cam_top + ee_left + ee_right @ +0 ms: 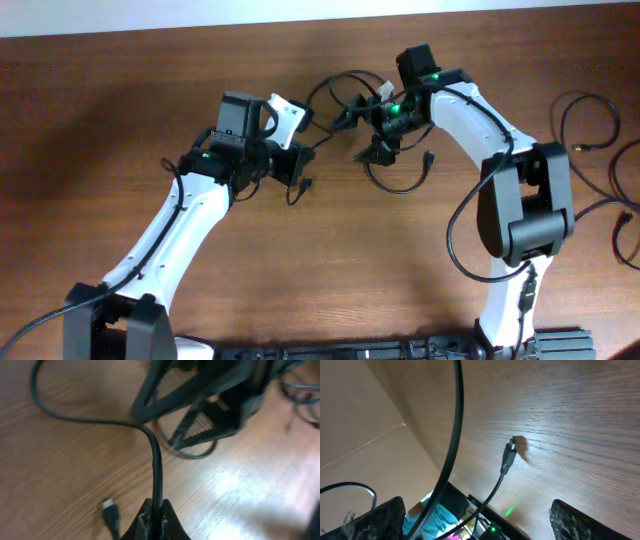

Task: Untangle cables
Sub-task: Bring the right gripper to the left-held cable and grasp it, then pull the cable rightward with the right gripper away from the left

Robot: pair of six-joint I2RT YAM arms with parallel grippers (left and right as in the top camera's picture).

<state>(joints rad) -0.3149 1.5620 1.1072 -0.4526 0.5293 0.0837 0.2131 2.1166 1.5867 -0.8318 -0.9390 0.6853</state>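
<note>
Loosely, thin black cables [157,465] curl (smooth loops) on woodgrain table [60,485].

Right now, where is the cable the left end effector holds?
In the left wrist view the cable rises from the left end effector at bottom centre, curving to the upper left, a plug beside it.

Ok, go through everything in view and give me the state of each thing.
Left fingers: shut on the held cable.
Held cable: pinched at one spot, curving away over the table.
Right fingers: spread open.
Plug beside the left fingers: unplugged, free end.
Side cables: loose on the table, untouched.
</note>
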